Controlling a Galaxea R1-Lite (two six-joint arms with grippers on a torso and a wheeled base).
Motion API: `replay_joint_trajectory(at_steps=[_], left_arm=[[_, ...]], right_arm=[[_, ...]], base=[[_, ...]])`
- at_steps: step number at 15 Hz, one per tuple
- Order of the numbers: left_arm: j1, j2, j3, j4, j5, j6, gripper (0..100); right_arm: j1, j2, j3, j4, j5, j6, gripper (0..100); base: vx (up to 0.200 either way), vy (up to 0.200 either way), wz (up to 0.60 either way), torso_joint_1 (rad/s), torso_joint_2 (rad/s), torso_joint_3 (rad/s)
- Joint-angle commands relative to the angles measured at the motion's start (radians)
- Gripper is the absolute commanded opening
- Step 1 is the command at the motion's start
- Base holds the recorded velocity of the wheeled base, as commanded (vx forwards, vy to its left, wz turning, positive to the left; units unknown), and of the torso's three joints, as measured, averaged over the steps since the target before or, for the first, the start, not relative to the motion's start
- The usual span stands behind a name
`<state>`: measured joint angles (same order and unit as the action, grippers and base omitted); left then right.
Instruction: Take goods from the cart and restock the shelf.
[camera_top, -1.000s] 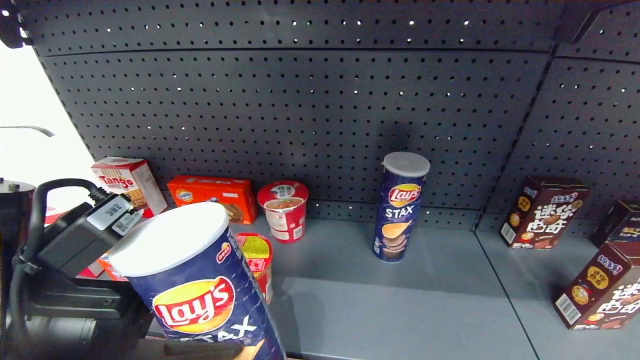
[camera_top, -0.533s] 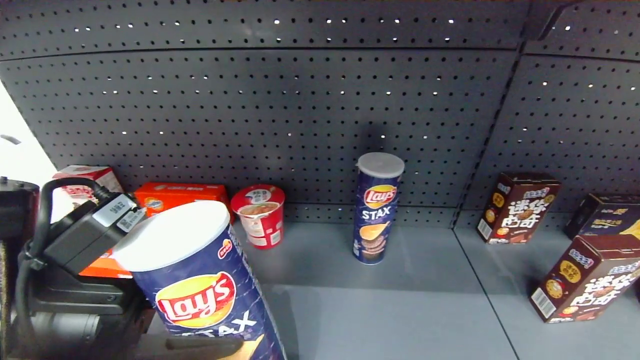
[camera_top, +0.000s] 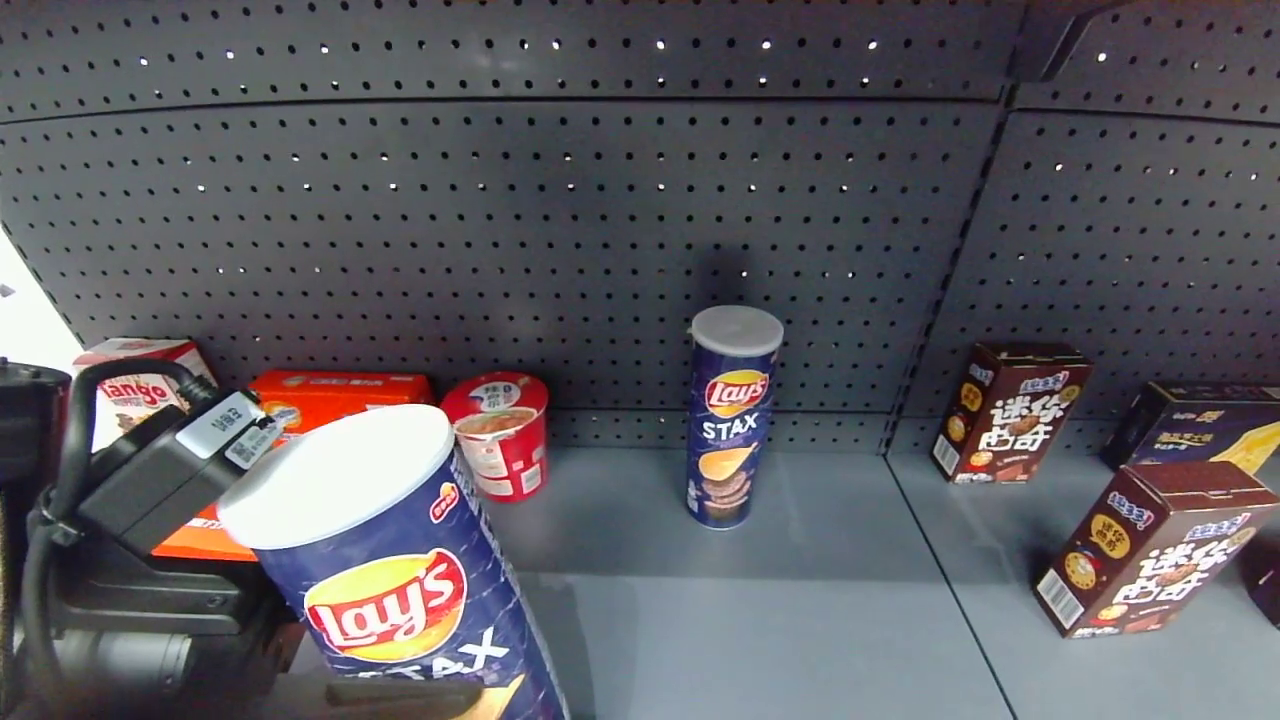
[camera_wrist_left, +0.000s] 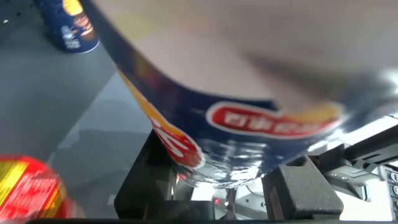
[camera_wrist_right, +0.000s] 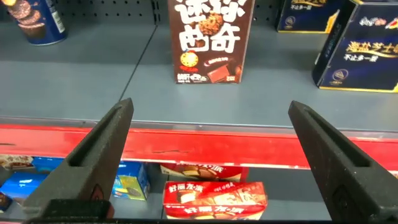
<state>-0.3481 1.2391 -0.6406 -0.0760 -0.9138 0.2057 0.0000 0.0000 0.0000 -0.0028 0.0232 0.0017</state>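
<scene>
**Chips can in transit to the shelf, not yet set down.**
The left tool (camera_wrist_left: 224, 186) is clamped on the lower body of the held chips can (camera_top: 385, 570), which hangs tilted at 7 o'clock in the head view. The right tool (camera_wrist_right: 214, 162) is spread wide and empty. Over the last second the whole head view slid sideways: the camera turned and the goods stayed put. The standing can (camera_top: 733, 415) now sits near centre, and the bare shelf (camera_top: 760, 620) at its 5 o'clock is the likely landing spot.

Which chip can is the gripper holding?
The tilted near can, held by the left gripper; the other can stands upright on the shelf.
</scene>
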Motion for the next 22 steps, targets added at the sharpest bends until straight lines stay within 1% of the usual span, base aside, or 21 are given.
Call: replay_joint_trajectory(at_steps=[1, 3, 4, 5, 6, 7, 8, 9, 10, 11, 12, 14, 15, 16, 17, 18, 20, 21, 22], left_arm=[[0.0, 0.0, 0.001, -0.001, 0.0, 0.0, 0], [-0.017, 0.002, -0.002, -0.001, 0.0, 0.0, 0], [-0.028, 0.0, -0.002, -0.001, 0.0, 0.0, 0], [-0.029, 0.0, -0.004, -0.001, 0.0, 0.0, 0], [-0.04, -0.001, 0.003, -0.001, 0.006, 0.0, 0], [-0.051, -0.001, 0.007, -0.001, 0.016, 0.0, 0], [-0.052, -0.001, 0.001, -0.002, 0.029, 0.0, 0], [-0.057, -0.003, 0.001, -0.002, 0.029, 0.0, 0], [-0.06, -0.003, 0.004, -0.002, 0.03, 0.0, 0], [-0.065, -0.001, 0.004, -0.001, 0.029, 0.001, 0], [-0.077, 0.002, 0.007, -0.001, 0.029, 0.001, 0], [-0.089, 0.019, 0.007, -0.001, 0.029, 0.001, 0], [-0.094, 0.025, 0.003, -0.001, 0.029, 0.0, 0], [-0.095, 0.026, 0.003, -0.001, 0.03, 0.0, 0], [-0.095, 0.025, 0.004, -0.001, 0.03, 0.0, 0], [-0.095, 0.022, 0.006, -0.001, 0.03, 0.0, 0], [-0.094, 0.017, 0.009, 0.001, 0.032, -0.002, 0], [-0.094, 0.017, 0.009, 0.001, 0.032, -0.002, 0], [-0.094, 0.017, 0.009, 0.001, 0.032, -0.002, 0]], right_arm=[[0.002, 0.003, 0.0, 0.003, 0.001, -0.002, 100], [0.0, 0.006, -0.002, 0.003, -0.005, 0.0, 100], [0.002, 0.014, -0.044, 0.007, 0.004, -0.02, 100], [0.023, 0.071, -0.172, 0.009, 0.015, -0.017, 100], [0.101, 0.345, -0.387, 0.037, 0.032, 0.035, 100], [0.135, 0.357, -0.397, 0.027, 0.046, 0.02, 100], [0.207, 0.393, -0.4, 0.024, 0.073, -0.035, 100], [0.232, 0.407, -0.408, 0.026, 0.073, -0.078, 100], [0.233, 0.443, -0.419, 0.026, 0.081, -0.144, 100], [0.242, 0.472, -0.428, 0.027, 0.084, -0.183, 100], [0.256, 0.508, -0.434, 0.032, 0.086, -0.19, 100], [0.311, 0.594, -0.466, 0.024, 0.115, -0.189, 100], [0.371, 0.681, -0.523, 0.023, 0.133, -0.189, 100], [0.407, 0.729, -0.555, 0.023, 0.135, -0.19, 100], [0.48, 0.816, -0.614, 0.017, 0.133, -0.19, 100], [0.525, 0.887, -0.658, 0.0, 0.133, -0.19, 100], [0.558, 0.999, -0.69, -0.083, 0.136, -0.193, 100], [0.578, 1.066, -0.693, -0.149, 0.153, -0.193, 100], [0.578, 1.066, -0.693, -0.149, 0.153, -0.193, 100]], base=[[0.0, 0.0, 0.0, 0.0, 0.0, 0.0], [0.0, 0.0, 0.0, 0.0, 0.0, 0.0], [0.0, 0.0, 0.0, 0.0, 0.0, 0.0], [0.0, 0.0, 0.0, 0.0, 0.0, 0.0], [0.0, 0.0, 0.0, 0.0, 0.0, 0.0], [0.0, 0.0, 0.0, 0.0, 0.0, 0.0], [0.0, 0.0, 0.0, 0.0, 0.0, 0.0], [0.0, 0.0, 0.0, 0.0, 0.0, 0.0], [0.0, 0.0, 0.0, 0.0, 0.0, 0.0], [0.0, 0.0, 0.0, 0.0, 0.0, 0.0], [0.0, 0.0, 0.0, 0.0, 0.0, 0.0], [0.0, 0.0, 0.0, 0.0, 0.0, 0.0], [0.0, 0.0, 0.0, 0.0, 0.0, 0.0], [0.0, 0.0, 0.0, 0.0, 0.0, 0.0], [0.0, 0.0, 0.0, 0.0, 0.0, 0.0], [0.0, 0.0, 0.0, 0.0, 0.0, 0.0], [0.0, 0.0, 0.0, 0.0, 0.0, 0.0], [0.0, 0.0, 0.0, 0.0, 0.0, 0.0], [0.0, 0.0, 0.0, 0.0, 0.0, 0.0]])
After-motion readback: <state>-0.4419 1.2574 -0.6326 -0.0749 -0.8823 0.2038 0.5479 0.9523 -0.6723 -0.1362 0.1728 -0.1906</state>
